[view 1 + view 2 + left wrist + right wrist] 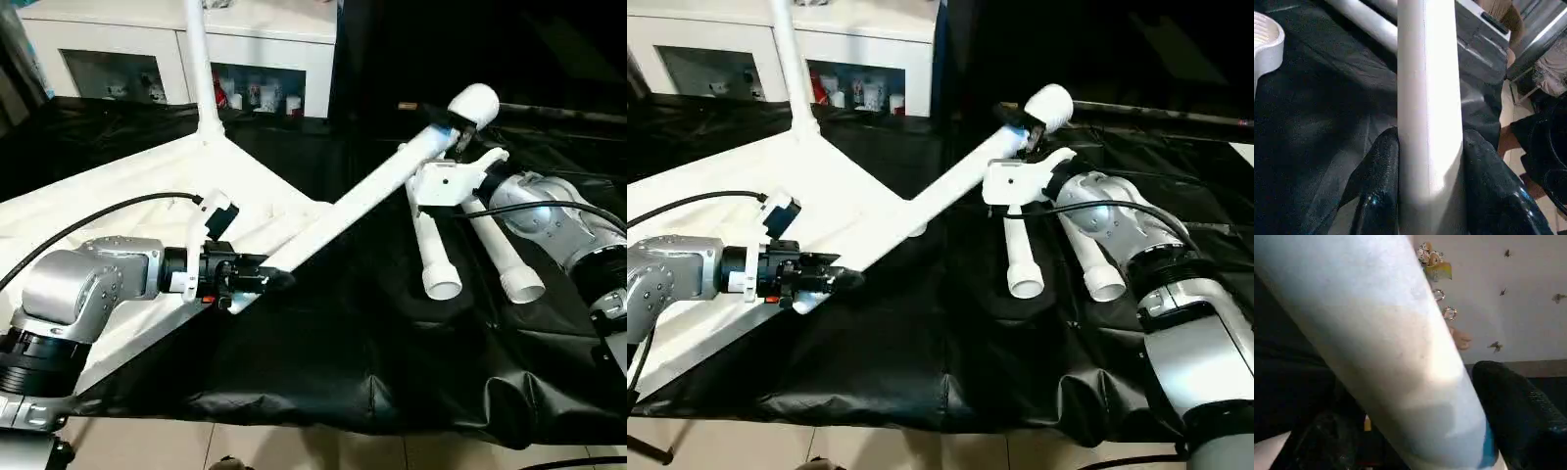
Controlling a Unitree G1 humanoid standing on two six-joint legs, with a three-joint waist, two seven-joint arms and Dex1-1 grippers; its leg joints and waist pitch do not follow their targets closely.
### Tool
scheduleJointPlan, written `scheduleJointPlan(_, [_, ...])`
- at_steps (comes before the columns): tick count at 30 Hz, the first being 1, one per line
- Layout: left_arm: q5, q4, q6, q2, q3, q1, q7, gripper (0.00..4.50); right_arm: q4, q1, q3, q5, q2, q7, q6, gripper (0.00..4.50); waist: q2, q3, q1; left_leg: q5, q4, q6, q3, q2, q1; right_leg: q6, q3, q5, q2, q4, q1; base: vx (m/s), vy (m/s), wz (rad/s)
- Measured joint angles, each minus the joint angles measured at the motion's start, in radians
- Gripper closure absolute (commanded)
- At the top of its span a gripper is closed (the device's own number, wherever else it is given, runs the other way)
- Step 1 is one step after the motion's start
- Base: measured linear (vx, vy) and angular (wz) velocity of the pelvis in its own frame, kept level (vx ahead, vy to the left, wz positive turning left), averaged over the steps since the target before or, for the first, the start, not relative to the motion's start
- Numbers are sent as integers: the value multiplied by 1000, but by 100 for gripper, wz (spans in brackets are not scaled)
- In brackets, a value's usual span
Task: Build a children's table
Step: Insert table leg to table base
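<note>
White leg (362, 201): lifted at a slant over the black sheet (323, 362), rounded cap highest.
Left gripper (263, 280): my jaws clenched on the leg's low end.
Right gripper (458, 137): at the capped end; grip — cannot tell.
Tabletop (118, 186): upside down on my left, one leg (198, 59) standing.
Spare legs (431, 250): two, lying by my right arm.

The left arm reaches in low and level, its left gripper (257, 281) clamped on the lower end of the white leg (362, 201). The right arm comes from the right — its right gripper (458, 137) straddles the leg's upper end, jaws apart.
</note>
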Motion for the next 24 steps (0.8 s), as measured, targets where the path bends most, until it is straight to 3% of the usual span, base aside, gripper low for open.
scheduleJointPlan(4, [0,0,0,15,-1,0,-16,304,3,0,0,7,1,14,-12,152,0,0,0,0,0,0,0,0,0,0,0,0,0,0,0,0,0,0])
scheduleJointPlan(13, [0,0,-1,31,-1,0,-31,305,16,-1,2,7,4,24,-29,166,0,0,1,0,1,0,0,0,0,0,0,0,0,0,0,0,0,0])
scheduleJointPlan(16, [-1,25,-11,16,17,-21,-22,232,41,1,-2,15,5,42,-21,168,-1,0,3,0,2,0,0,0,-1,0,0,0,0,0,0,0,0,0])
scheduleJointPlan(18, [-62,76,-45,-34,138,-69,0,220,66,19,-9,34,6,58,-11,174,-2,1,6,0,3,0,-1,-1,-2,-1,-1,1,1,0,0,0,0,0])
scheduleJointPlan(20, [-155,145,-91,-90,304,-166,51,206,82,47,-9,53,21,69,-10,183,-2,2,2,0,4,0,0,-1,-2,-2,0,3,1,0,0,0,0,0])
scheduleJointPlan(22, [-243,211,-149,-125,441,-246,118,186,87,55,-11,61,31,82,-6,212,-1,1,-2,-1,5,1,0,-1,-1,-2,1,4,1,0,0,0,0,0])
scheduleJointPlan(24, [-295,265,-186,-140,516,-274,168,186,89,56,-30,81,30,89,3,218,0,1,-6,-1,5,1,0,-1,0,-1,2,4,1,0,0,0,0,0])
